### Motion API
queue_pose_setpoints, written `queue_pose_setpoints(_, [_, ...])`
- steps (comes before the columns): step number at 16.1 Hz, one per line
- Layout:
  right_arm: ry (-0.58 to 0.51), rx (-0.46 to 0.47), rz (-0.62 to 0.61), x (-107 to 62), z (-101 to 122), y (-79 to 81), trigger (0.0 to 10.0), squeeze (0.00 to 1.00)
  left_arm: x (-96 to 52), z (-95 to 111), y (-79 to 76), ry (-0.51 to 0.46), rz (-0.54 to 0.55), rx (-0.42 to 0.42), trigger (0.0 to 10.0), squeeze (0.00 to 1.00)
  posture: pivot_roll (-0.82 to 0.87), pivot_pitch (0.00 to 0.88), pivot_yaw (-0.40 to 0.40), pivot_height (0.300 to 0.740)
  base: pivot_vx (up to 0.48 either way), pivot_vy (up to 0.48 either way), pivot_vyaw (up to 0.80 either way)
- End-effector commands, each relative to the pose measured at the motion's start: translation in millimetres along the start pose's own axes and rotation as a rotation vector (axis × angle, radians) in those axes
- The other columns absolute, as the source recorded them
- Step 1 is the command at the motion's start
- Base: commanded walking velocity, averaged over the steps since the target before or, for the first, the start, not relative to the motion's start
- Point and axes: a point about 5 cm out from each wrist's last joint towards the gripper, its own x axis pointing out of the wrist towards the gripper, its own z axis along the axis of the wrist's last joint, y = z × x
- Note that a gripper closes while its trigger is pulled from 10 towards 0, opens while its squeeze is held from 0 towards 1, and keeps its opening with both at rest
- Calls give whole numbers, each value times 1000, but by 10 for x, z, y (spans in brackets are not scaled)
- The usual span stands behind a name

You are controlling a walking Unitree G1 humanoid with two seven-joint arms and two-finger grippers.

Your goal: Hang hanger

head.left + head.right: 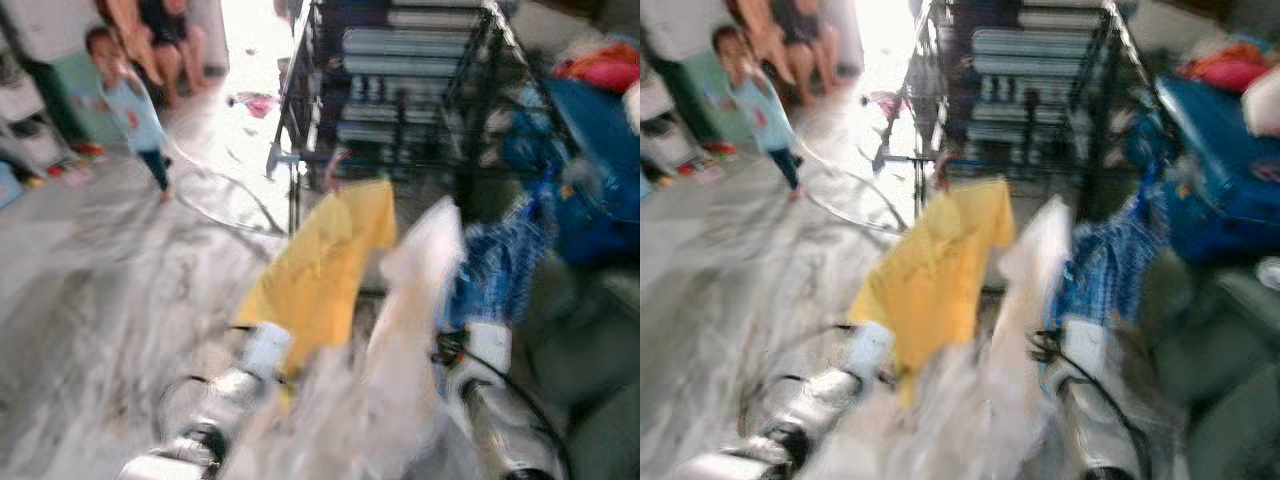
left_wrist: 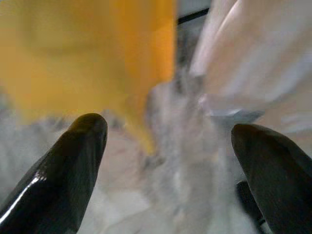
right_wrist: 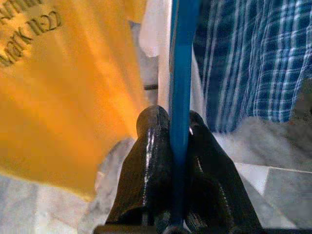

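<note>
We see the right claw (image 3: 179, 127) clenched on a thin blue hanger (image 3: 181, 58) (smooth, straight-edged), between a soft yellow shirt (image 3: 63, 87) and blue checked cloth (image 3: 253, 58). The left claw (image 2: 168, 146) is released, its glossy fingers (image 2: 73, 161) spread wide below the shirt. A black wire rack (image 1: 400, 80) stands behind; marbled floor (image 1: 110, 280) lies open to the left, where a person (image 1: 130, 110) stands.
</note>
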Motion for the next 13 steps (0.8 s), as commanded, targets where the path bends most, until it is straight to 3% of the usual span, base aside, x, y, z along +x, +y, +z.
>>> queue_pose_setpoints(1, [-39, -32, 81, 66, 178, 190, 10000, 0, -36, -34, 152, 10, 37, 10, 10000, 0, 25, 0, -24, 740, 322, 0, 0])
queue_pose_setpoints(6, [-70, -71, 156, 68, 442, 339, 10000, 0, -40, -52, 166, 24, 53, 14, 10000, 0, 28, 0, -27, 740, 174, 0, 0])
queue_pose_setpoints(8, [-133, -100, 146, 59, 692, 388, 10000, 0, -46, -77, 174, 35, 60, 10, 10000, 0, 32, 0, -31, 740, 0, 0, 0])
queue_pose_setpoints(9, [-142, -94, 141, 55, 750, 384, 10000, 0, -47, -81, 175, 37, 61, 10, 10000, 0, 34, 0, -32, 740, 0, 0, 0])
queue_pose_setpoints(10, [-176, -93, 136, 45, 944, 361, 10000, 0, -50, -92, 177, 40, 63, 7, 10000, 0, 37, 0, -33, 740, 0, 0, 0])
queue_pose_setpoints(13, [-166, -168, 119, 81, 1100, 335, 10000, 0, -52, -104, 177, 44, 65, 5, 10000, 0, 41, 0, -36, 740, 0, 0, 0])
